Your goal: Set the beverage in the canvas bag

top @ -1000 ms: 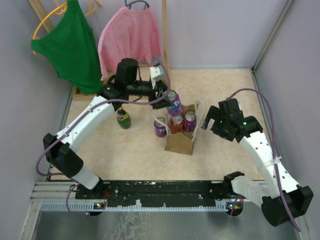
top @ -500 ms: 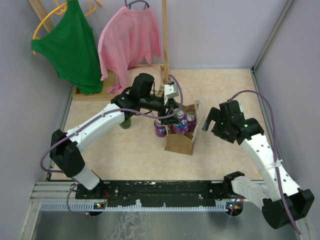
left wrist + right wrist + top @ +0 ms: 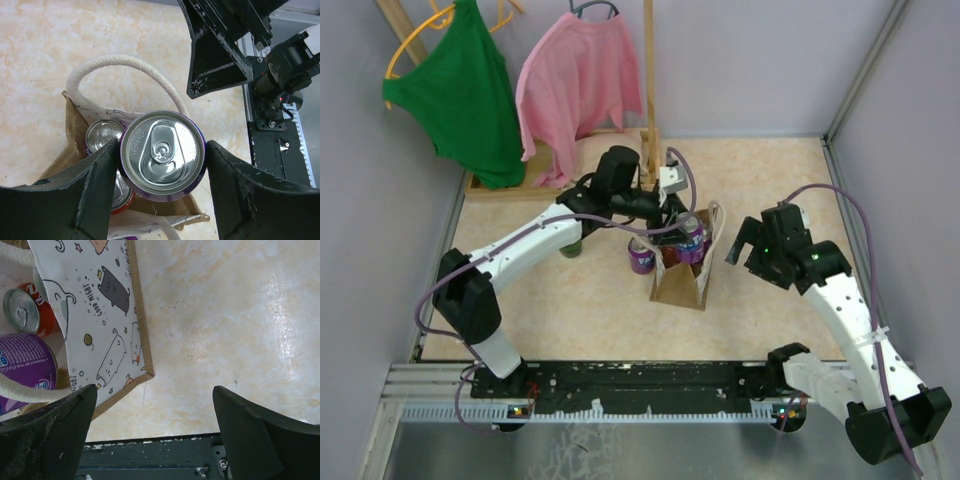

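Gripping a purple can (image 3: 162, 155) by its sides, the left gripper (image 3: 686, 228) holds it upright at the mouth of the canvas bag (image 3: 680, 287), over other cans (image 3: 102, 136) inside. The right gripper (image 3: 150, 440) hangs just beside the bag, spread wide and empty.

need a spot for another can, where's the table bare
Bare: the wide strip between the canvas bag and the black rail, and the far right corner behind the right gripper. Crowded: left of the bag, with the standing purple can, green bottle and left arm.
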`<action>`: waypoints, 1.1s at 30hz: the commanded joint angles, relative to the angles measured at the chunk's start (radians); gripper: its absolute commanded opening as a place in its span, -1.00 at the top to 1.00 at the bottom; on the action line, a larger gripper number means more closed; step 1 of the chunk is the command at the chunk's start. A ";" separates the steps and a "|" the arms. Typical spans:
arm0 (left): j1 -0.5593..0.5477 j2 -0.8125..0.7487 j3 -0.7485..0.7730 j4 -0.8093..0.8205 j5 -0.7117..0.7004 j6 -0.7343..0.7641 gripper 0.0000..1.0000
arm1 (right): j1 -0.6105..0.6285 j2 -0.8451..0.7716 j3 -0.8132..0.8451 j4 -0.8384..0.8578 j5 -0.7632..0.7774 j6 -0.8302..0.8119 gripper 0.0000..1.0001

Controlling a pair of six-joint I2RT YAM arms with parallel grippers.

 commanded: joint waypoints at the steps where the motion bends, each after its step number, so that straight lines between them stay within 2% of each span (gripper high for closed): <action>1: -0.008 0.010 0.102 0.065 0.000 -0.012 1.00 | -0.009 -0.007 -0.002 0.019 0.012 0.005 -0.98; 7: -0.008 0.014 0.118 0.049 0.002 -0.007 1.00 | -0.010 0.006 -0.003 0.033 0.002 0.002 -0.98; 20: -0.016 0.023 -0.038 0.042 0.061 0.048 1.00 | -0.009 0.010 -0.002 0.030 -0.001 -0.002 -0.98; 25: -0.027 0.023 -0.091 0.080 0.031 0.059 1.00 | -0.010 0.023 0.005 0.031 -0.003 -0.005 -0.98; 33: -0.032 0.076 -0.088 0.170 -0.033 0.060 1.00 | -0.010 0.048 0.018 0.038 -0.010 -0.015 -0.98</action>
